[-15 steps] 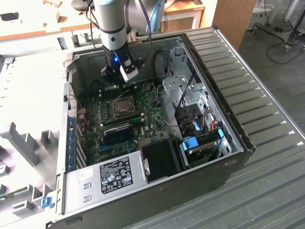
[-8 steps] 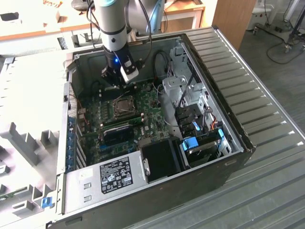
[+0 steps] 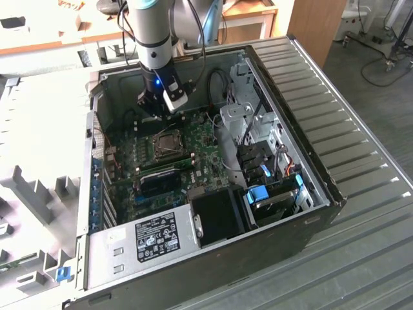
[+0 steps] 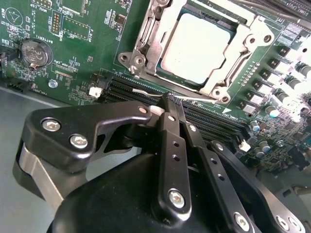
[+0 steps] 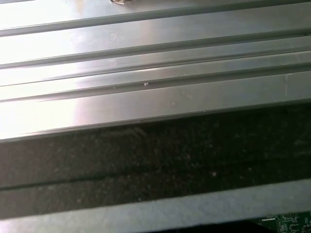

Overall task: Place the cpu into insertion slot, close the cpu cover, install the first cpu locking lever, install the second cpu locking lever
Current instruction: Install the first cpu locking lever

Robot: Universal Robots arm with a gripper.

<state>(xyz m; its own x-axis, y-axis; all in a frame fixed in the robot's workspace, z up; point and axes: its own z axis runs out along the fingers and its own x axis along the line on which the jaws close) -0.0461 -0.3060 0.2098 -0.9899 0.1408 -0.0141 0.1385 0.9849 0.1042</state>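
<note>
In the second wrist view the cpu (image 4: 199, 48), a silver-grey square, lies in the insertion slot (image 4: 227, 86) on the green board. The cpu cover (image 4: 147, 30), a silvery frame, lies flat around it. A thin silvery locking lever (image 4: 199, 99) runs along the socket's edge beside the black memory slots. My gripper (image 4: 171, 103) is shut, its black fingers pressed together, with the tips right at that lever; whether they touch it I cannot tell. In the exterior view my gripper (image 3: 158, 115) hangs inside the open computer case, just behind the socket (image 3: 169, 143).
The case walls (image 3: 284, 84) surround the board. A power supply (image 3: 145, 242) and a black fan duct (image 3: 216, 216) stand at the front, drive bays (image 3: 264, 161) toward the exterior view's right. A black card (image 3: 158, 181) sits in front of the socket. Ribbed grey metal (image 5: 146, 97) faces the first wrist view.
</note>
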